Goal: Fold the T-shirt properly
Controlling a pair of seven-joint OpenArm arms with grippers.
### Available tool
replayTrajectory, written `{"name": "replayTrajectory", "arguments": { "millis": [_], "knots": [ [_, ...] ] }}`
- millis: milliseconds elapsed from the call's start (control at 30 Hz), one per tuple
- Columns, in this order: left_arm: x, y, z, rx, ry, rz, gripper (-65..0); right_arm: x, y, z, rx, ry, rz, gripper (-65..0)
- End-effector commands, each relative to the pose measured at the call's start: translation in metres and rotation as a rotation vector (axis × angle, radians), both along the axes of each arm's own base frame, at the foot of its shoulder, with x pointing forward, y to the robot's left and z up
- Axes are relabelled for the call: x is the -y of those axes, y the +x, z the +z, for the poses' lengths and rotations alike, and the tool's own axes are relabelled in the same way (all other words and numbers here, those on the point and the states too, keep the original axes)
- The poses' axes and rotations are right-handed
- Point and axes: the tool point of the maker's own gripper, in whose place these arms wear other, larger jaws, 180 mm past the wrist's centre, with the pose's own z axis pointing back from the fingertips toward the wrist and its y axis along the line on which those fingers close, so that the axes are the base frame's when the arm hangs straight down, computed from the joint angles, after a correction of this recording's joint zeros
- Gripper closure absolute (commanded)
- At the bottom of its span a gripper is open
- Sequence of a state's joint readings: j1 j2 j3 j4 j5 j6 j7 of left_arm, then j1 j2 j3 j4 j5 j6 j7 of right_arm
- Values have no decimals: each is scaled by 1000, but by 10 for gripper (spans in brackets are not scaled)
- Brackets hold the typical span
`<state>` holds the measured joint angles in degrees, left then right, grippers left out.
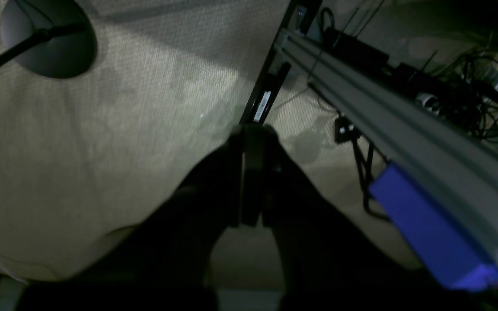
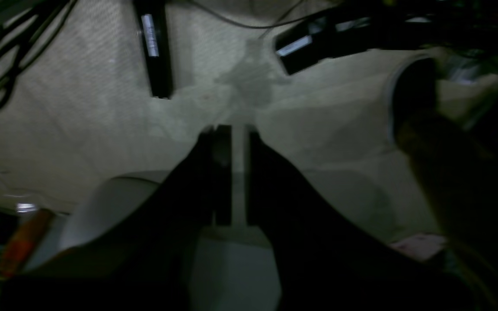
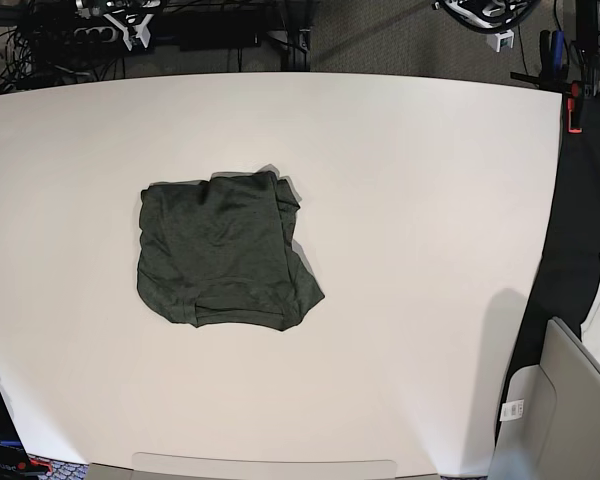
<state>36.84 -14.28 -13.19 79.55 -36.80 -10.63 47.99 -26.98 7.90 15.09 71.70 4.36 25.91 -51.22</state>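
White table; grey carpet and tangled cables behind

No lettering, label or number can be read anywhere.

1. We see the T-shirt as soft, matt, heathered dark green knit cloth.
2. We see the table as smooth, matt white.
3. We see the rail as dull grey metal over woven-looking carpet.

Base view overhead on table, wrist views facing floor
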Motion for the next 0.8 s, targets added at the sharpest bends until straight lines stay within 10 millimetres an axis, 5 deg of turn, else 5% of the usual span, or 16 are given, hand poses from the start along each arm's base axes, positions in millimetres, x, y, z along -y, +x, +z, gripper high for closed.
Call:
{"name": "replayTrajectory", "arguments": {
  "millis": [0, 300, 633, 767],
  "knots": [
    [0, -1, -4, -7, -5, -5, -5, 2, 1, -4, -10, 0, -7, -38],
    [27, -9, -60, -55, -41, 13, -5, -37, 17, -53, 35, 95, 37, -38],
    [64, -11, -103, -125, -70, -12, -5, -117, 38, -86, 110, 231, 0, -38],
    [91, -18, -112, -155, -98, -62, -6, -115, 46, -94, 155, 152, -20, -38]
  ]
}}
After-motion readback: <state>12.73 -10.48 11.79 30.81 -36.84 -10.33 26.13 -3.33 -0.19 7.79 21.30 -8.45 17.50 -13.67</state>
